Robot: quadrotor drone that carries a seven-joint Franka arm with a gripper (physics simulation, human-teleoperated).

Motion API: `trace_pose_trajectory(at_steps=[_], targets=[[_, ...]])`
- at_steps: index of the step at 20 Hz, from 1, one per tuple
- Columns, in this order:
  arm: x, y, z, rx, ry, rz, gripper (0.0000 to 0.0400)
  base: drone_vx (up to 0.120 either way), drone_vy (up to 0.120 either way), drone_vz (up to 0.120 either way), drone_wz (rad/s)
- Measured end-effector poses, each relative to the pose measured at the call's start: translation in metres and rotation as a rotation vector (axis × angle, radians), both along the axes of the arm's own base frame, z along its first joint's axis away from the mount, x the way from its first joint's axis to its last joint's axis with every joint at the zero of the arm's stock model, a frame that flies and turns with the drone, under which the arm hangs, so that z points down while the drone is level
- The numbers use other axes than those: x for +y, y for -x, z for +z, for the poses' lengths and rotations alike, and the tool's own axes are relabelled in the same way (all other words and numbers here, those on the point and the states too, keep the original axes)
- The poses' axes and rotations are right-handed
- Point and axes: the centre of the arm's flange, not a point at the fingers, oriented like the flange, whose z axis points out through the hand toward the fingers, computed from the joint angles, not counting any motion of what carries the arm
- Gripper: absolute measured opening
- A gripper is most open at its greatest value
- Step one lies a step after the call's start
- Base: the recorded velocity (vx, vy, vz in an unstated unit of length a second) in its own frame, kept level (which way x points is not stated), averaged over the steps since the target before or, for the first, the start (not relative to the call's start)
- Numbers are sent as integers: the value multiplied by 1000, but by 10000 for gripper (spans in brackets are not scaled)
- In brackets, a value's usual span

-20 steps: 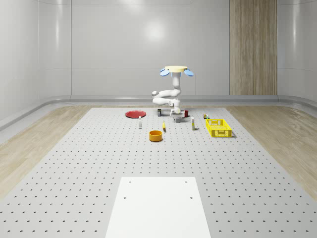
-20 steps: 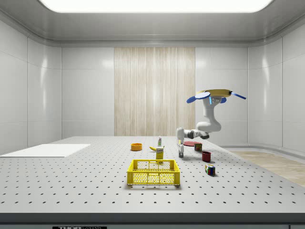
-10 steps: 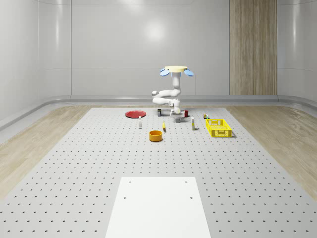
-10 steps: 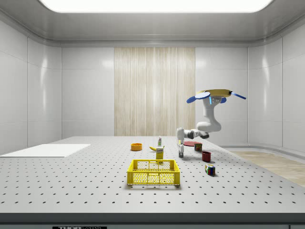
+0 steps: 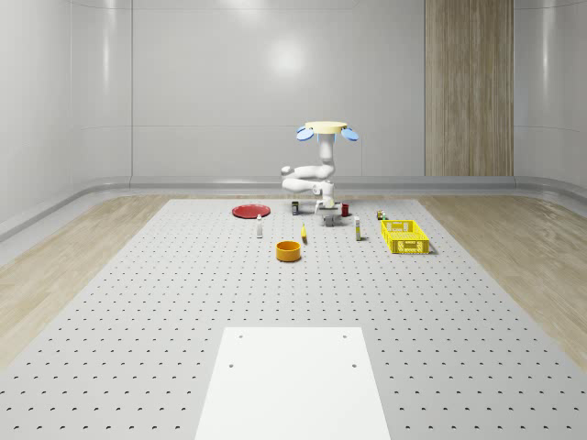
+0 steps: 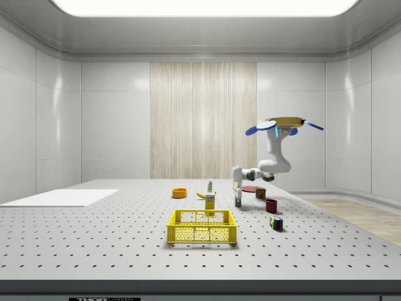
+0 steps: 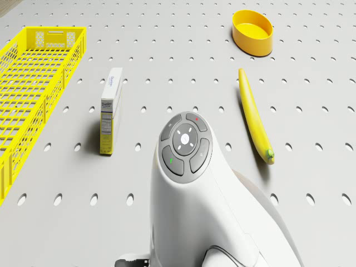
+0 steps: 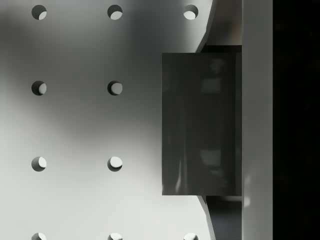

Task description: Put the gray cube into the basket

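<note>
I count one room: pale glossy walls, one wood-grain panel, a lit ceiling, and wood flooring around the edges. In it is one broad grey perforated surface point(image 5: 138, 302), with one white sheet point(image 5: 292, 380) at its near end, well apart from the basket.

There is one drone point(image 5: 326, 128). It hovers beyond the single yellow basket point(image 5: 404, 236), towards the whole-scene view's left of it, and its one white arm point(image 7: 189, 183) folds down to the surface. The pincer point(image 6: 237, 202) hangs low just behind the basket in the side view. I cannot tell whether it is wide, narrow or holding anything.

Near the basket I count one red plate point(image 5: 249, 211), one orange bowl point(image 5: 288, 250), one banana point(image 7: 255, 119), one carton point(image 7: 111, 108) and one white bottle point(image 5: 260, 227). There is also one red mug point(image 6: 271, 205), one dark can point(image 6: 260, 192) and one multicoloured cube point(image 6: 276, 222).

The one gray cube point(image 5: 327, 221) is outside the basket, under the pincer and well to the whole-scene view's left of the basket.

The drone view shows the carton standing a short way from the basket's long wall, with the banana and bowl farther off. The side view gives the drone's height above the surface. The wrist view shows the gray cube's dark face point(image 8: 200, 125) close up over the holed surface.
</note>
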Motion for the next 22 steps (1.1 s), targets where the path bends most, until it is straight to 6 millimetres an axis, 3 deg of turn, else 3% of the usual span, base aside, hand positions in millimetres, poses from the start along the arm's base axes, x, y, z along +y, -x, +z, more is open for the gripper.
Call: trace_pose_trajectory(at_steps=[7, 15, 22], targets=[[0, 0, -15, 0, 0, 0, 250, 11, 23, 120, 0], [0, 0, -19, 0, 0, 0, 250, 120, 120, 120, 0], [0, 0, -19, 0, 0, 0, 250, 120, 120, 29, 0]])
